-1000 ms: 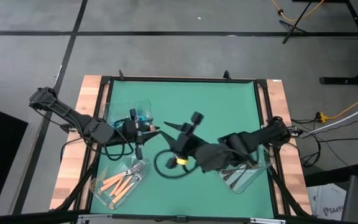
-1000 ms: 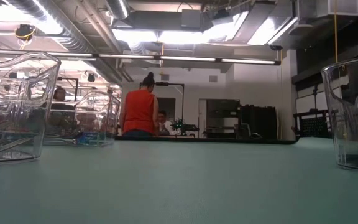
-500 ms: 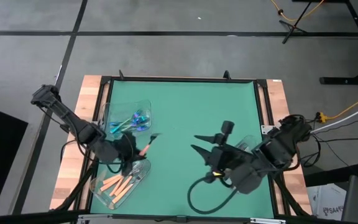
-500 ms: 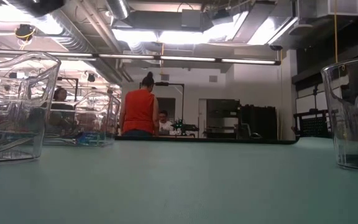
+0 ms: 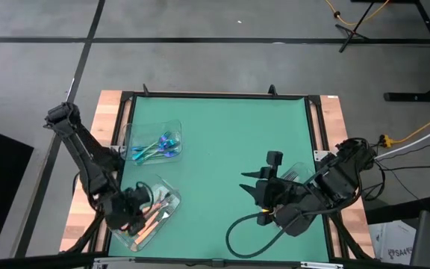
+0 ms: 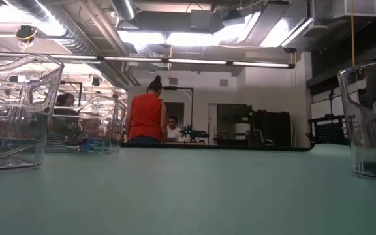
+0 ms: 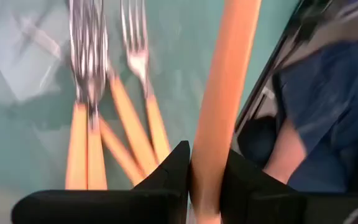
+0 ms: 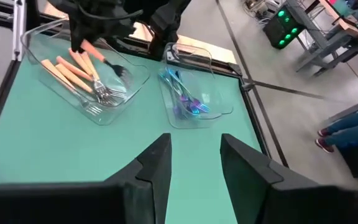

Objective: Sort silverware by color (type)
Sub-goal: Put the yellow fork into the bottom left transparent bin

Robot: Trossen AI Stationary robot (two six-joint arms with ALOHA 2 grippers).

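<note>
My left gripper (image 5: 134, 209) hangs over the near-left clear tray (image 5: 172, 200) and is shut on an orange-handled fork (image 7: 225, 93). Several orange-handled forks (image 7: 114, 118) lie flat on that tray's floor below it. Blue-teal forks (image 5: 159, 146) lie in the far-left tray (image 5: 176, 127). My right gripper (image 8: 194, 162) is open and touches nothing; it hovers over the mat by the right tray (image 5: 304, 168). That arm covers most of the right tray. My left gripper pinches the fork's orange handle (image 7: 207, 177) between its two fingers. It comes from above, and the handle runs on forward past the fingertips. The fork (image 8: 95, 55) is lifted clear and slants down, its tines (image 8: 118, 70) pointing into the near-left tray.
The middle of the green mat (image 5: 222, 142) is free room. A black cable (image 5: 237, 232) loops below my right arm near the near edge. Wooden strips (image 5: 88, 172) and a black frame border the mat. In the low view, people stand in the room behind the table.
My left gripper has carried the orange fork from beside the far-left tray toward the table's near-left corner, and now stands over the tray of orange forks. My right arm has drawn back from the table's middle toward the right and near edges.
</note>
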